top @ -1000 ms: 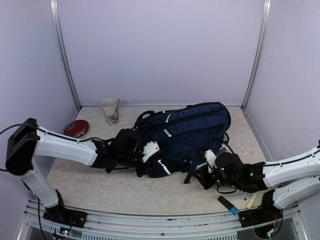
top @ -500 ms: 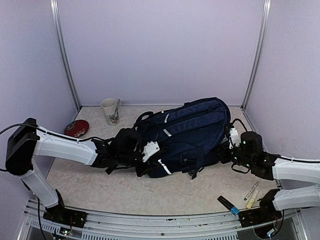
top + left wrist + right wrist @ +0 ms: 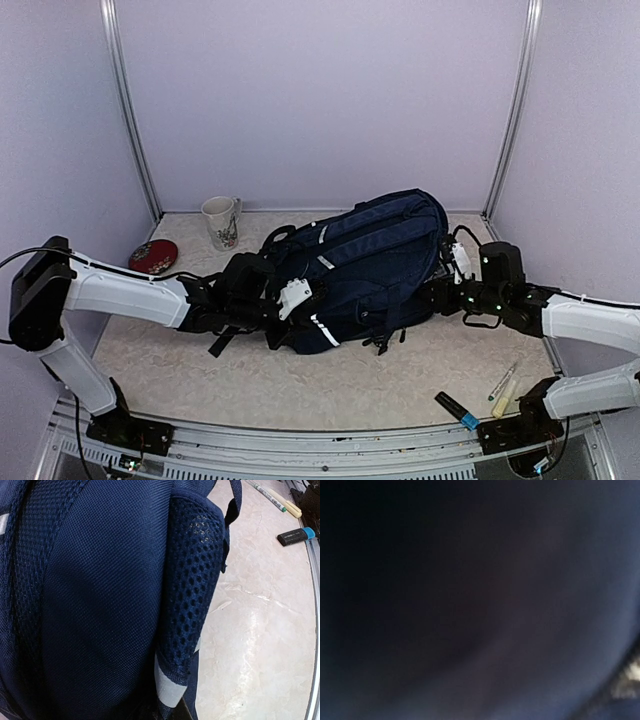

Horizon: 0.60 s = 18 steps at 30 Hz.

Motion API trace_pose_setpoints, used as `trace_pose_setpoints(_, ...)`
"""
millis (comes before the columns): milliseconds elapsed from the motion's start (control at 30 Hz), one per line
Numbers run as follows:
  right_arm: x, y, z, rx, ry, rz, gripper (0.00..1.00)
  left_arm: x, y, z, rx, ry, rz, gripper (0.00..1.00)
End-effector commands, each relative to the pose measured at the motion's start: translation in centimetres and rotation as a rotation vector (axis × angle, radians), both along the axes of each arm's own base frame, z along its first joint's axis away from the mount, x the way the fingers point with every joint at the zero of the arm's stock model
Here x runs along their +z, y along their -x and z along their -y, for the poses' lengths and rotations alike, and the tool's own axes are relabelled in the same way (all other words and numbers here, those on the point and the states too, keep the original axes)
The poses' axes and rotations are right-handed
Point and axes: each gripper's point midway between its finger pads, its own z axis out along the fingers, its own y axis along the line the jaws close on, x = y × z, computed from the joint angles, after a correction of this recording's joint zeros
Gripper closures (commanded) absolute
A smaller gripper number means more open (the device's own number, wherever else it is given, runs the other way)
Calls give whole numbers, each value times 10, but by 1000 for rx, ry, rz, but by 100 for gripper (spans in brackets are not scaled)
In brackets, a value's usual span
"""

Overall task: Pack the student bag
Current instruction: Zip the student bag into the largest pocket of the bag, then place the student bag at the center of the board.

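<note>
Red is the small round dish [image 3: 153,256] at the 9 o'clock edge of the table [image 3: 300,385], with a pale mug [image 3: 220,221] just beyond it toward 10 o'clock; neither touches anything else. Next comes the left gripper [image 3: 285,305], pressed together and buried against the lower end of the student bag [image 3: 370,265]. Whether it pinches a fold of fabric or a strap cannot be told, since its wrist camera is filled by navy weave, a mesh side pocket [image 3: 192,580] and a pale reflective strip [image 3: 170,687], with no fingers in sight. The bag lies on its side in the middle of the table, its long axis running from 8 o'clock up to 2 o'clock, so from this pincer the whole body stretches away toward 2 o'clock. At the other end the right gripper [image 3: 440,295] sits hard against the bag's flank, the bag lying at its 9 o'clock. Its wrist view is only dark blue blur, and from above the tips are lost behind the fabric, so I cannot tell whether they are spread or closed. Both arms are equally close to the bag, one at each end. No zip or opening is visible from any view. At 4 o'clock, well apart from the bag, lie two pens [image 3: 503,385] and a black marker with a blue end [image 3: 455,408].
</note>
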Motion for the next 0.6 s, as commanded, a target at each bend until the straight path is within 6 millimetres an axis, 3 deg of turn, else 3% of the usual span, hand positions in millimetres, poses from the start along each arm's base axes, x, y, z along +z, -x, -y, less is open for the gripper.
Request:
trace_pose_setpoints(0, 3, 29, 6, 67, 9, -105, 54, 11, 4, -4, -25, 32, 0, 100)
trace_pose_setpoints(200, 3, 39, 23, 57, 9, -230, 46, 10, 2, -8, -12, 22, 9, 100)
trace_pose_setpoints(333, 17, 20, 49, -48, -2, -239, 46, 7, -2, -16, 27, -7, 19, 100)
trace_pose_setpoints(467, 41, -6, 73, -141, -95, -213, 44, 5, -32, -53, 244, -51, 53, 100)
trace_pose_setpoints(567, 43, -21, 77, -177, -119, -203, 43, 21, -58, -94, 453, 26, 92, 96)
